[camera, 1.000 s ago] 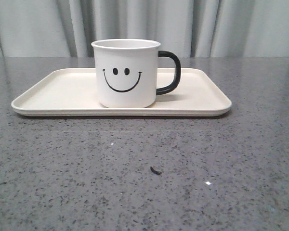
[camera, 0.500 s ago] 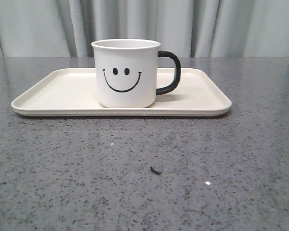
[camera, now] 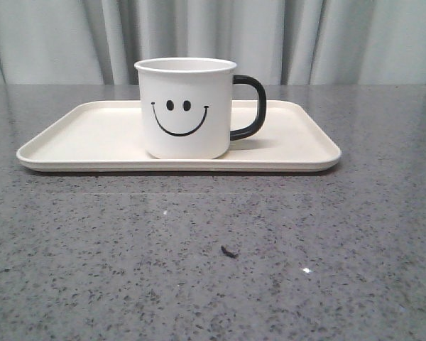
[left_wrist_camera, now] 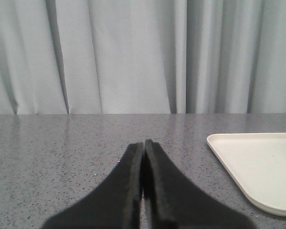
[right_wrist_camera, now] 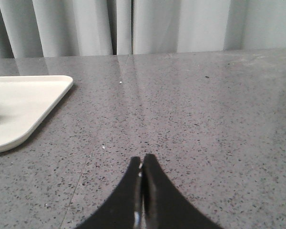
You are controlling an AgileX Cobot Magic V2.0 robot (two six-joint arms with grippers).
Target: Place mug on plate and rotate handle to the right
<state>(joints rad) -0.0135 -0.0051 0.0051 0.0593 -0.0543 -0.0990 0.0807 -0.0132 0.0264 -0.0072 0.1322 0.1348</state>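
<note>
Mug: a white cylindrical mug (camera: 185, 108) with a rolled rim and a black smiley face on its side is seen standing upright on the plate, near the middle, slightly toward the far rim.
Handle: a glossy black C-shaped loop (camera: 250, 106) is turned to the right in the front view.
Plate: a flat cream-white rectangular tray (camera: 78, 142) with rounded corners and a low raised rim is laid on the bench; one corner is caught in each wrist view (left_wrist_camera: 257, 167) (right_wrist_camera: 19, 105).
Bench: a grey speckled stone-like surface (camera: 213, 241) is shown, with a small dark fleck (camera: 229, 251) in front of the plate.
Backdrop: pale pleated curtains (camera: 341, 39) are hung behind.
Left pincer: the black tapered fingers are pressed together, holding nothing (left_wrist_camera: 143, 145), well apart from the mug and beside the plate's corner.
Right pincer: it is likewise closed and empty (right_wrist_camera: 142, 162), over bare bench, apart from the plate.
</note>
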